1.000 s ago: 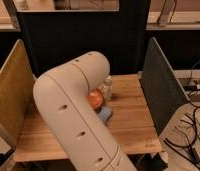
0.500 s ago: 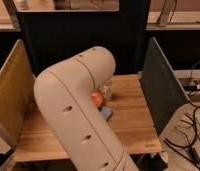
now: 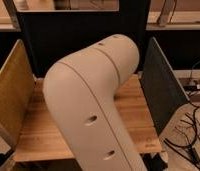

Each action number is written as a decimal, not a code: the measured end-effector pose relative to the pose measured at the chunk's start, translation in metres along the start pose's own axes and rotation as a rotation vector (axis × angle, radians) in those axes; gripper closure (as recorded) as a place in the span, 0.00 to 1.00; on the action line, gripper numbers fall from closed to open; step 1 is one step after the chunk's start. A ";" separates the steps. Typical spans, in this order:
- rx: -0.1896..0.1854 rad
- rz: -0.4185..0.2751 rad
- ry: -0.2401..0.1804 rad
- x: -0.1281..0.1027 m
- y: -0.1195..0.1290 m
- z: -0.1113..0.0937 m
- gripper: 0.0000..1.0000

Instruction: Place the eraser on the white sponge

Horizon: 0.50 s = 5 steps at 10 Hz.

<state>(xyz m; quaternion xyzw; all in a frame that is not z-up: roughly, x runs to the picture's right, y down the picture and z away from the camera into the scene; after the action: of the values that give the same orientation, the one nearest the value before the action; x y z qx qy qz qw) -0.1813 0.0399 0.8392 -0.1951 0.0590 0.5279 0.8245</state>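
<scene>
My large cream-white arm (image 3: 93, 105) fills the middle of the camera view and covers most of the wooden table (image 3: 138, 117). The gripper is hidden behind the arm, out of sight. The eraser and the white sponge are both hidden behind the arm. The orange bowl and the clear cup are hidden too.
A yellow perforated panel (image 3: 10, 95) stands on the table's left side and a dark panel (image 3: 160, 90) on its right. A black board (image 3: 73, 35) closes the back. Cables (image 3: 190, 140) lie on the floor at the right.
My arm has swung up and to the right, closer to the camera. It now covers the orange bowl, the cup and the pale pad that showed before.
</scene>
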 end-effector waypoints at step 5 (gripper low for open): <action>0.033 0.087 -0.080 0.018 -0.059 -0.044 1.00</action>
<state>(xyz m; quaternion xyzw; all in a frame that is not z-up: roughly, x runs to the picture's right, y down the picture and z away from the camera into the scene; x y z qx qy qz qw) -0.1160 0.0171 0.8089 -0.1576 0.0433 0.5696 0.8055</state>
